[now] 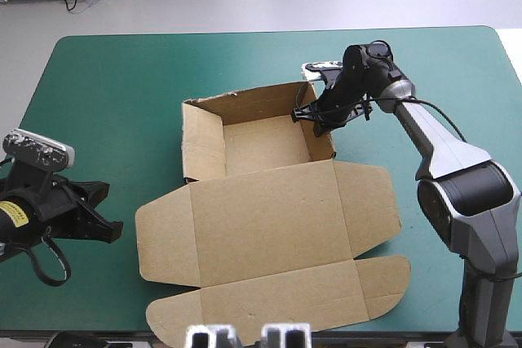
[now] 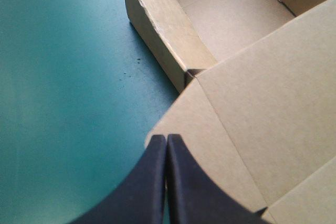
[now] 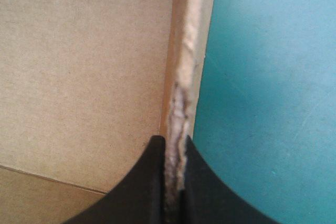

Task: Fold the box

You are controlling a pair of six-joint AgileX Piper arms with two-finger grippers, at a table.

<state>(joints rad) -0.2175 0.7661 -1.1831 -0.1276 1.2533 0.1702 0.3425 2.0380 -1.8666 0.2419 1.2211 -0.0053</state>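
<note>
The high view looks forward and down from above, taking in the whole box (image 1: 269, 218) on the teal-green cover (image 1: 106, 79). The left wrist view stands close at the box's left side, facing its left wall and lid flap. The right wrist view looks straight along the box's right wall, very near; the high view shares both walls.

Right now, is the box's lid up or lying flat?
Flat. The box's lid lies spread on the table; only the tray walls stand.

Upper rim of a wall of the box (image 3: 84, 66), in sight between the fingers (image 3: 147, 187) of the right claw (image 3: 175, 140).
</note>
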